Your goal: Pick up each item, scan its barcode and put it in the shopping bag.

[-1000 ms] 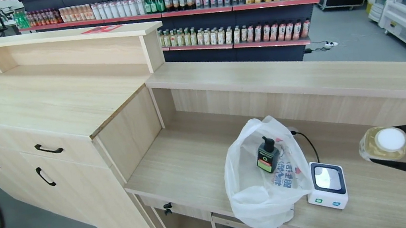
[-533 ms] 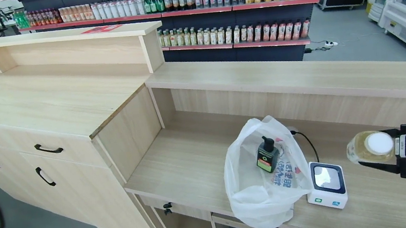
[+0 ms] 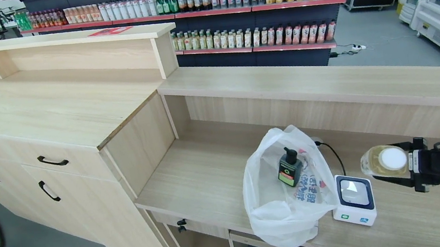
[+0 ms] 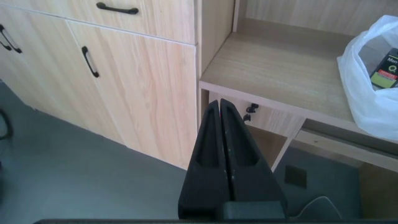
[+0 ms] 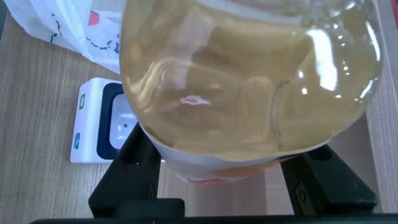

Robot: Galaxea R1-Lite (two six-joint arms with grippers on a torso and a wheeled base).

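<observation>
While a pump bottle (image 3: 290,169) sits bagged, the right gripper (image 3: 388,161) squeezes a yellow bottle (image 3: 371,161) near the scanner (image 3: 355,199); scanning looks left.

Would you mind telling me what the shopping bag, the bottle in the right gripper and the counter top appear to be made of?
Shopping bag: thin white plastic film, semi-translucent; it crumples and sags.
Bottle: likely clear glossy plastic, though glass is possible; yellowish liquid shows through, with bright highlights.
Counter top: pale wood-grain laminate or veneer, matt; I cannot tell which.
</observation>
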